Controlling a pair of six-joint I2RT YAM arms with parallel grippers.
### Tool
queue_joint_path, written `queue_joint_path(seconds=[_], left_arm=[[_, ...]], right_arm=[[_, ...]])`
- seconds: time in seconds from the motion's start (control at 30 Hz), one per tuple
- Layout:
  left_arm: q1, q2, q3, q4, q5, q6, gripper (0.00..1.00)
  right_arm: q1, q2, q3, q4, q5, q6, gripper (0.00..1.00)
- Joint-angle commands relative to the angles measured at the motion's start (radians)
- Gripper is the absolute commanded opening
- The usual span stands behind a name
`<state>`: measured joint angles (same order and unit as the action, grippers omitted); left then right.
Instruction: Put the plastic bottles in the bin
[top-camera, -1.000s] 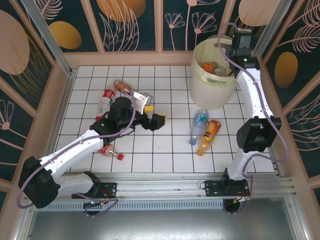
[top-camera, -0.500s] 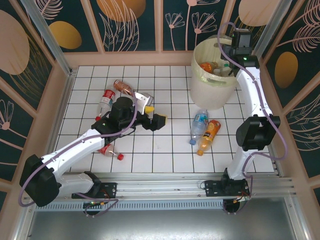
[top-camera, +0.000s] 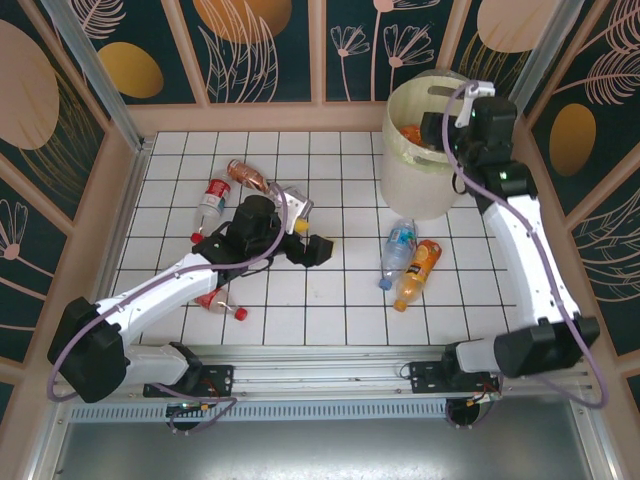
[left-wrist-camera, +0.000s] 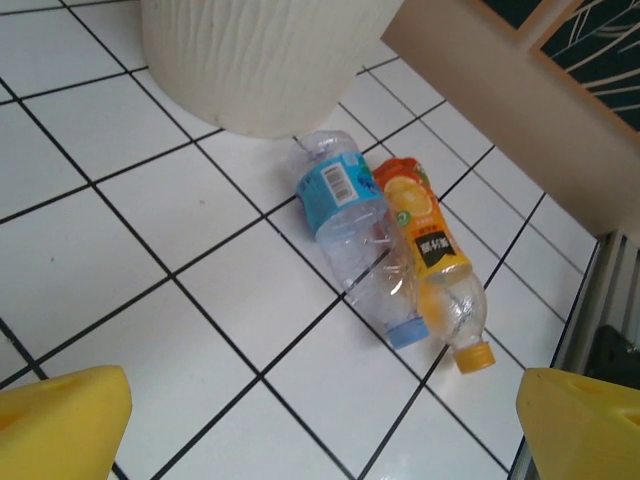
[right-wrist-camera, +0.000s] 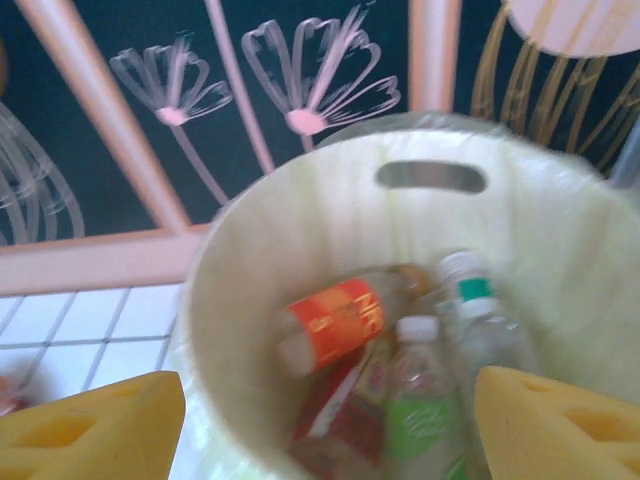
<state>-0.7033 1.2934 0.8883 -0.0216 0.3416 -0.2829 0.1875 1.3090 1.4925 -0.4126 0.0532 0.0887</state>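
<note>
Bright, even overhead light, soft shadows; right wrist view motion-blurred

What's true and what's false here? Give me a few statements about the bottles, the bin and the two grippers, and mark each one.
1. The bin has several bottles inside it. True.
2. The blue-label bottle and the orange bottle stand upright next to the bin. False: both lie on their sides on the tiles, touching each other.
3. The right gripper is open above the bin with nothing between its fingers. True.
4. The left gripper is shut on a bottle. False: it is open and empty, facing the two lying bottles.
</note>
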Motion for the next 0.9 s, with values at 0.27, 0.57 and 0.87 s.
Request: queue_joint_path(seconds=[0.27, 0.57, 0.87], left_arm=[[0.009, 0.055, 0.120, -0.280, -0.457, 0.143, 0.99], [0.182, 0.250, 0.246, -0.391, -0.461, 0.222, 0.99], [0.271, 0.479, 0.424, -0.461, -0.479, 0.313, 0.99]], right_arm=[[0.106, -0.243, -0.327, 0.078, -0.469, 0.104, 0.77], [0.127, -0.342, -0.483, 0.144, -0.695, 0.131, 0.78], [0.139, -0.348, -0.568, 0.199, -0.779, 0.129, 0.79]])
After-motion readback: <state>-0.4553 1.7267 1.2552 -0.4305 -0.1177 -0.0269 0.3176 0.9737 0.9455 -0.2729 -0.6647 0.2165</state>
